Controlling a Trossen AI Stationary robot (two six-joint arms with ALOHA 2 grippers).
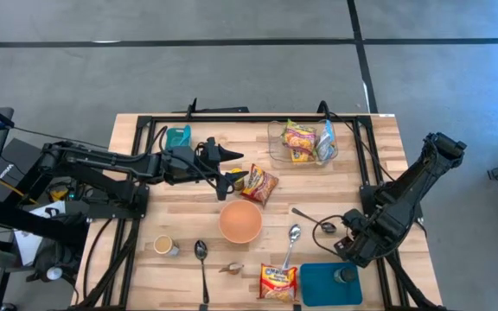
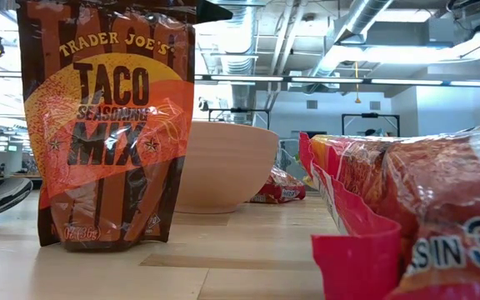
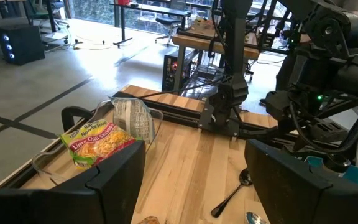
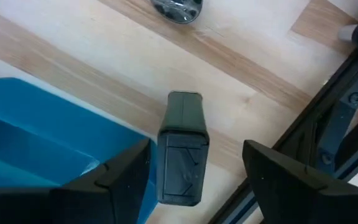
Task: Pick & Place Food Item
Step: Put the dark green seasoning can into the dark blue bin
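The left end effector (image 1: 230, 169), fingers apart and empty, hovers just beside a ramen noodle packet (image 1: 260, 184), which lies on the counter (image 1: 137, 138) toward the bowl (image 1: 240, 221); the left arm is nearer

A bowl (image 1: 240, 221) is sitting mid-table (image 1: 379, 155), a clear container (image 1: 277, 149) (holding 2 packets) lying toward the far edge, a tray (image 1: 322, 285) occupying the near-right corner.
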